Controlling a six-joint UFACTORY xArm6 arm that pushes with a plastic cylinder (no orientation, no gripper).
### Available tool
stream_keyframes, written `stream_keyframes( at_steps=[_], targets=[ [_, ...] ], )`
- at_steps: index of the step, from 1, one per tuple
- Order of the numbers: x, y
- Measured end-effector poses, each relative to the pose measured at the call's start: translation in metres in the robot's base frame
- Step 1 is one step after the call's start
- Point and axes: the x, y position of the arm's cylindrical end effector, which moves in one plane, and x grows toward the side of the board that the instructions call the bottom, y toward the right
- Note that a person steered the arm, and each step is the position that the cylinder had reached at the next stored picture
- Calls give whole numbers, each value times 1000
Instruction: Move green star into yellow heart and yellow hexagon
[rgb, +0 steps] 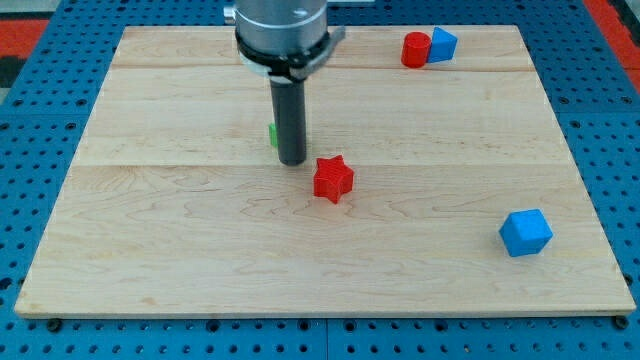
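Note:
My tip (292, 160) rests on the wooden board (200, 250) near its middle. A green block (272, 133) shows only as a sliver at the rod's left edge; the rod hides most of it, so its shape cannot be made out. It seems to touch the rod. No yellow heart or yellow hexagon shows in the view. A red star (333, 179) lies just to the right of and below my tip, a small gap apart.
A red cylinder (416, 49) and a small blue block (441, 44) touch each other at the view's top right. A blue cube (526, 232) lies at the lower right. The arm's grey housing (283, 30) hangs over the board's top middle.

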Motion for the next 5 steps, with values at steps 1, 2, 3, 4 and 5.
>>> stream_keyframes(
  at_steps=[1, 2, 3, 4, 5],
  targets=[
    [-24, -27],
    [-38, -44],
    [-41, -25],
    [-41, -15],
    [-43, -13]
  ],
)
